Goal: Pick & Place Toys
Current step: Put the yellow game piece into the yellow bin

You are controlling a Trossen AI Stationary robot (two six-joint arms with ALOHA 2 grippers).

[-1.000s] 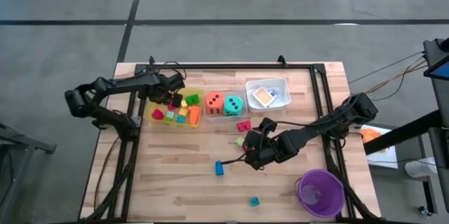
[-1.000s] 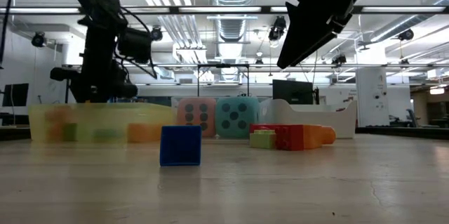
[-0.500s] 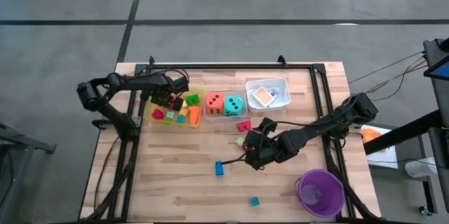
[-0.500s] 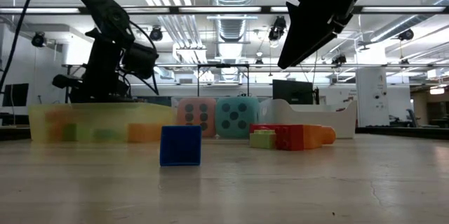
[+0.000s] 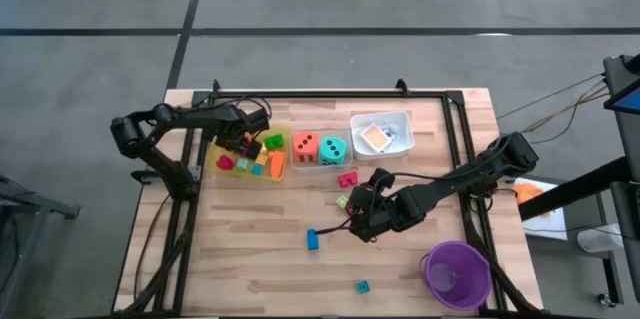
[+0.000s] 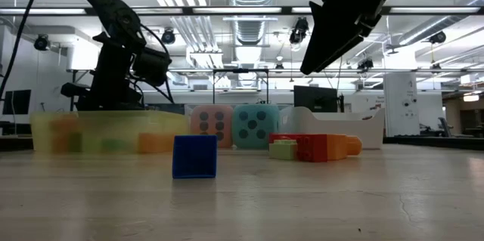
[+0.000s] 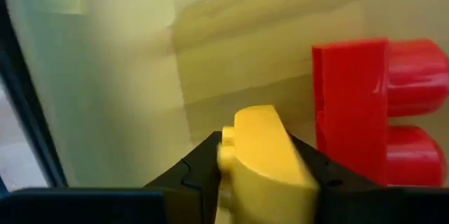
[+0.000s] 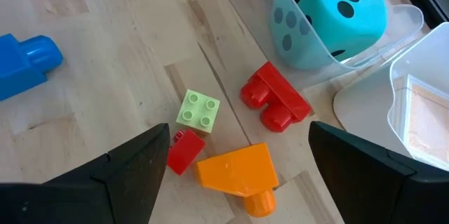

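My left gripper (image 5: 243,142) reaches down into the yellow tray (image 5: 222,149), which holds several coloured blocks. It is shut on a yellow block (image 7: 263,155), and a red two-stud block (image 7: 379,112) lies on the tray floor right beside it. My right gripper (image 5: 360,221) hangs open above the table's middle. Below its spread fingers (image 8: 133,164) lie a light green block (image 8: 196,109), a small red block (image 8: 184,150) and an orange block (image 8: 235,169). Another red block (image 8: 275,101) and a blue block (image 5: 312,239) rest on the wood. The orange and teal dice (image 5: 320,147) sit in the clear tray. My left gripper pinches the yellow block by two opposite sides (image 7: 231,161) between its two fingers. The fingers slant steeply down from above into the tray. The block's rounded end sticks out past the fingertips toward the tray floor; whether it touches the floor I cannot tell.
A white tray (image 5: 382,134) with cards stands at the back right of the clear tray. A purple cup (image 5: 457,272) stands at the near right, and a small teal block (image 5: 362,286) lies near the front edge. Black rails (image 5: 455,149) run along the table's sides.
My left gripper has sunk down into the yellow tray and rolled a little, then stayed there. My right gripper has kept still.
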